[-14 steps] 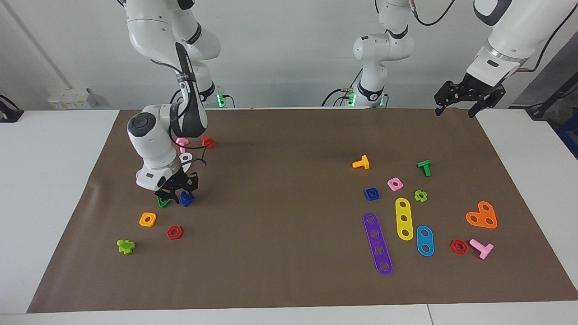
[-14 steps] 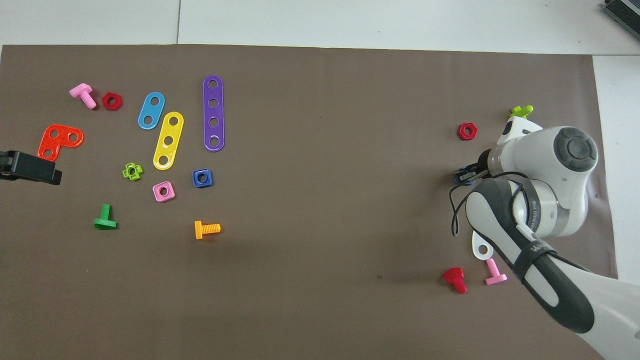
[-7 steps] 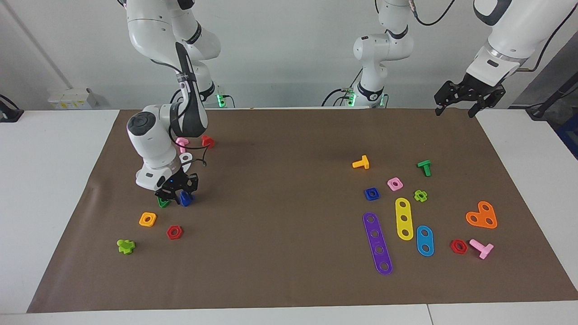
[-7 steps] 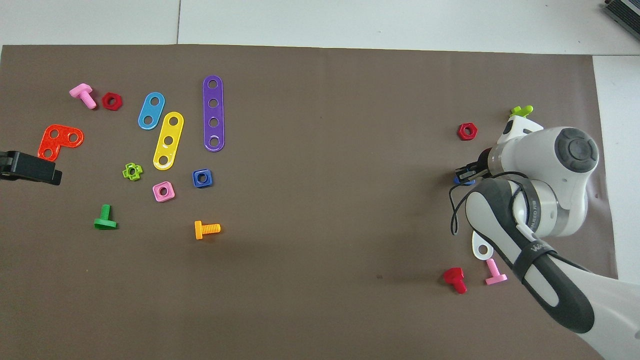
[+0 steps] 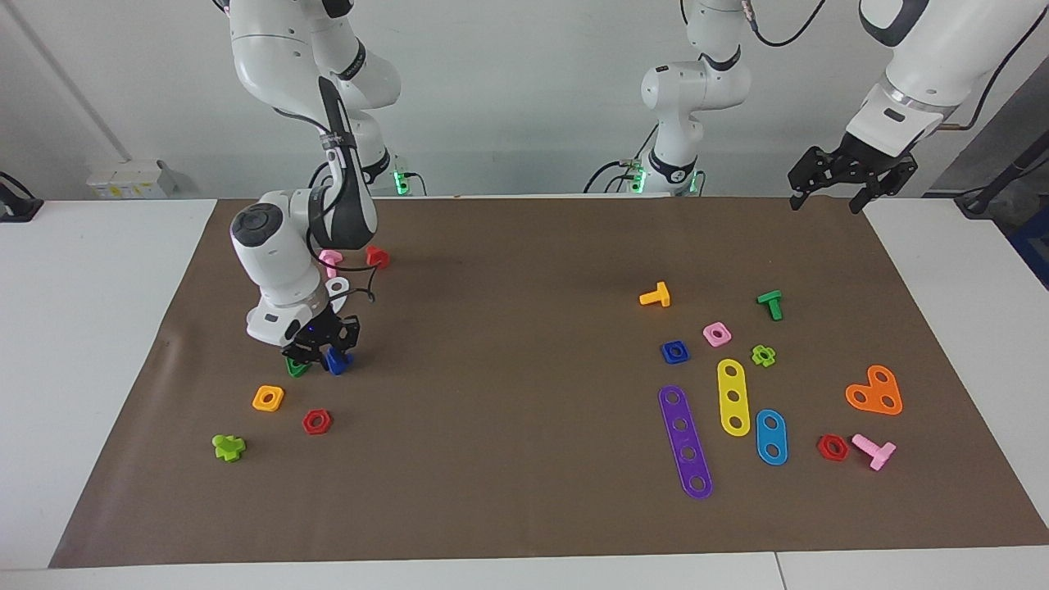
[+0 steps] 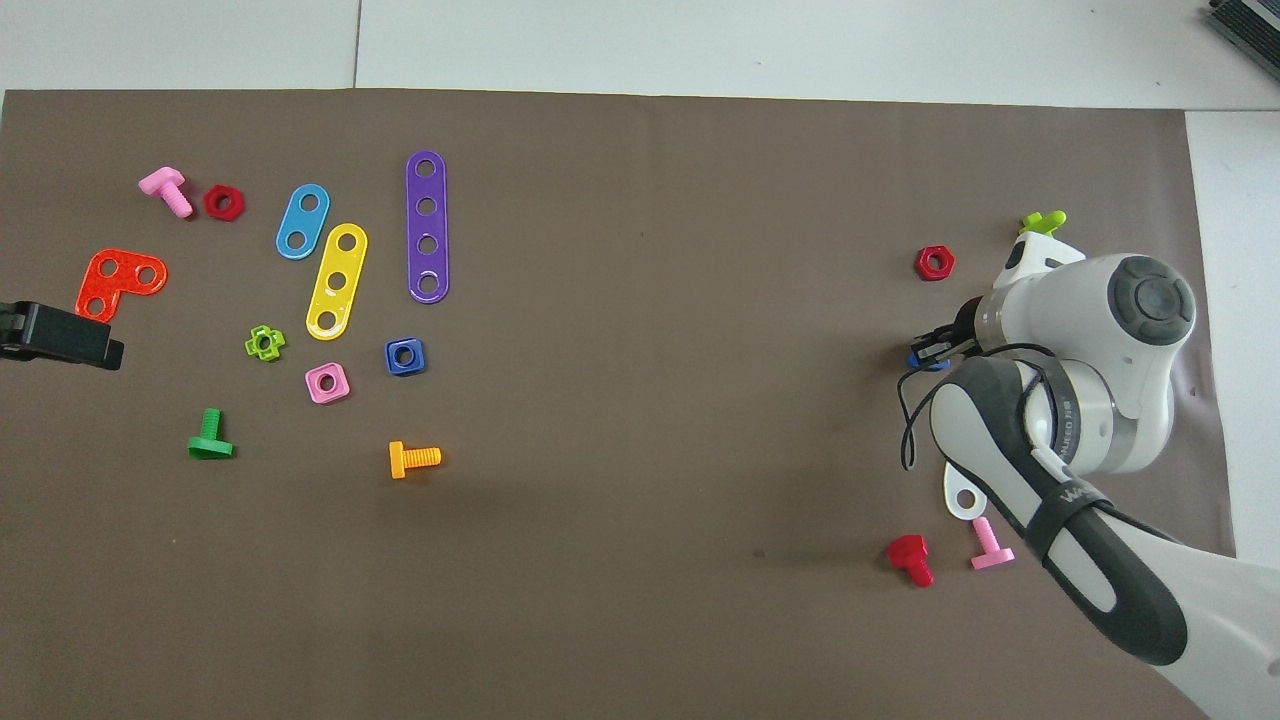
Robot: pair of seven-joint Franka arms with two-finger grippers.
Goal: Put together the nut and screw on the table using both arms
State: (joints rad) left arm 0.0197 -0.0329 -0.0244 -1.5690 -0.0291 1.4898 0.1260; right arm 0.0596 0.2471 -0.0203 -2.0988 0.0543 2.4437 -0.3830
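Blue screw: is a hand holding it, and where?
The right hand straddles the screw; a firm grip cannot be told. The left hand holds nothing.

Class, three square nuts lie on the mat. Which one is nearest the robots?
The pink square nut: it lies nearer the robots than the dark-blue nut beside it and the orange square nut.

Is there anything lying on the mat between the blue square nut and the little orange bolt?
No. In the overhead view the brown mat is bare between the nut and the orange bolt, which lies nearer to the robots; the facing view agrees.
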